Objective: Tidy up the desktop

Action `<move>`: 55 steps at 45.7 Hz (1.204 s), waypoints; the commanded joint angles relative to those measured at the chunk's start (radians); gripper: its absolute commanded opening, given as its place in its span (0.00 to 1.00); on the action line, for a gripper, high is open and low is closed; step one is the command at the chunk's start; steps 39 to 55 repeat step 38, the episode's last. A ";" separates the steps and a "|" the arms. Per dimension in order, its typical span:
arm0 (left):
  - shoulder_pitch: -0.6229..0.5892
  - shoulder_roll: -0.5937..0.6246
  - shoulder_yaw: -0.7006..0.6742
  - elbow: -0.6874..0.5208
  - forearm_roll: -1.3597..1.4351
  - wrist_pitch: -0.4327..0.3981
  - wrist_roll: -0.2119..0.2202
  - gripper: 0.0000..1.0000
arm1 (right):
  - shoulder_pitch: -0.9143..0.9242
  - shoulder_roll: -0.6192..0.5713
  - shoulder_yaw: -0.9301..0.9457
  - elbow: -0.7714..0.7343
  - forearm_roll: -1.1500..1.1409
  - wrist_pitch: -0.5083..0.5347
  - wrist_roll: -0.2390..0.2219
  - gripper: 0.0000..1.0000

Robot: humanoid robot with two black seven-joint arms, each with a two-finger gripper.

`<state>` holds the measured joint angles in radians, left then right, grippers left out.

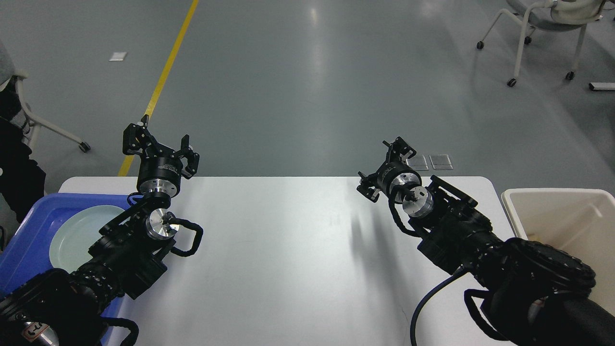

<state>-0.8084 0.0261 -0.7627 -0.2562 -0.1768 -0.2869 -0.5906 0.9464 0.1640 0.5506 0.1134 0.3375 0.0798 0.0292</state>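
Observation:
The desktop (288, 250) is a wide white tabletop with rounded corners, and nothing lies loose on its visible surface. My left gripper (161, 144) is held above the desktop's far left edge, fingers spread apart and empty. My right gripper (384, 166) is held above the far right part of the desktop, fingers spread apart and empty.
A blue plastic tray (26, 235) sits on the left end of the desktop and holds a pale green plate (77, 230). A cream bin (567, 216) stands at the right end. Beyond the far edge is grey floor with a yellow line (163, 77) and a wheeled chair (543, 29).

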 commanded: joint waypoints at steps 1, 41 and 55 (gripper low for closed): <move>0.000 0.000 0.000 0.000 0.000 0.000 0.000 1.00 | 0.000 0.000 0.000 0.000 0.000 0.000 0.000 1.00; 0.000 0.000 0.000 0.000 0.000 0.000 0.000 1.00 | 0.000 0.000 -0.001 0.000 0.000 0.000 0.000 1.00; 0.000 0.000 0.000 0.000 0.000 0.000 0.000 1.00 | 0.000 0.000 -0.001 0.000 0.000 0.000 0.000 1.00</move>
